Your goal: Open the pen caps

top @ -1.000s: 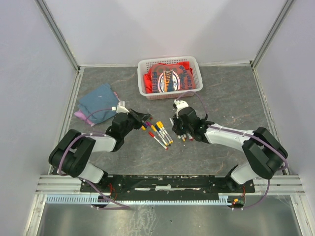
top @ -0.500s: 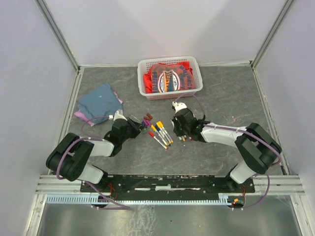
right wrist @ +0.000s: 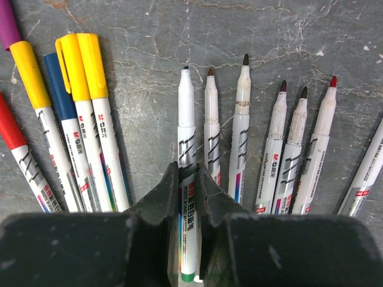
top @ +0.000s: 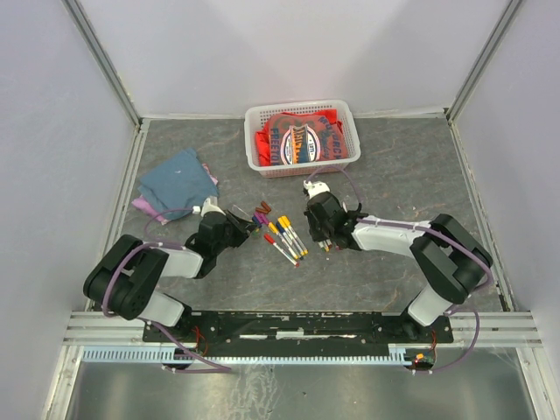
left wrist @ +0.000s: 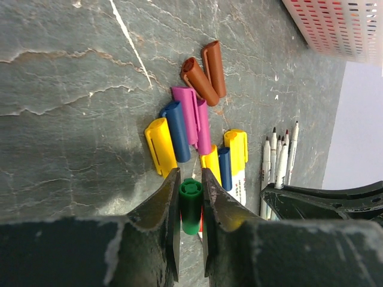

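My left gripper is shut on a green pen cap, held just above the table; it also shows in the top view. Loose caps lie just beyond it: two brown, pink, blue and yellow. My right gripper, seen in the top view, is shut on an uncapped white pen with a green end, low over the table. Several uncapped pens lie to its right. Capped pens with yellow, blue, red and purple caps lie to its left.
A white basket with red cloth stands at the back centre. Folded blue and pink cloths lie at the left. The capped pens lie between the two grippers on the grey stone-patterned tabletop.
Both arms have come down closer to the table. My left gripper has drawn back to the left, uncovering the loose caps. The right gripper has stayed over the uncapped pens.
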